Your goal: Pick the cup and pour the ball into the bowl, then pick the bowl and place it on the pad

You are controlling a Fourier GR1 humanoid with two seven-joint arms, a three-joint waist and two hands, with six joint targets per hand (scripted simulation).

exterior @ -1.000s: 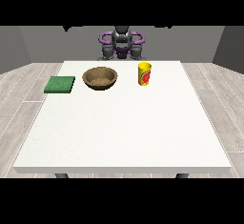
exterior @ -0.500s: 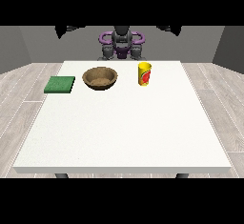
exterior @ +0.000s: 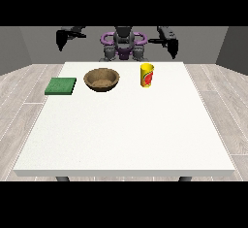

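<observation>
yellow cup [exterior: 147, 74] stands upright on the white table [exterior: 126, 135], just where it stood a second ago, and the brown bowl [exterior: 101, 80] sits near it toward the view's left, with the green pad [exterior: 61, 86] just left of the bowl at the table's edge. nothing on the table has shifted, so none of the task is done yet; i judge i am only getting ready to reach. i cannot see the ball, which i take to be inside the cup.

my arms reach down on both sides from above the view, far back from the table. my hand at the view's right [exterior: 172, 46] hangs down, well apart from the cup. my hand at the view's left [exterior: 61, 39] hangs likewise, well away from the pad. whether either hand's fingers are apart or curled i cannot tell. neither holds anything.
</observation>
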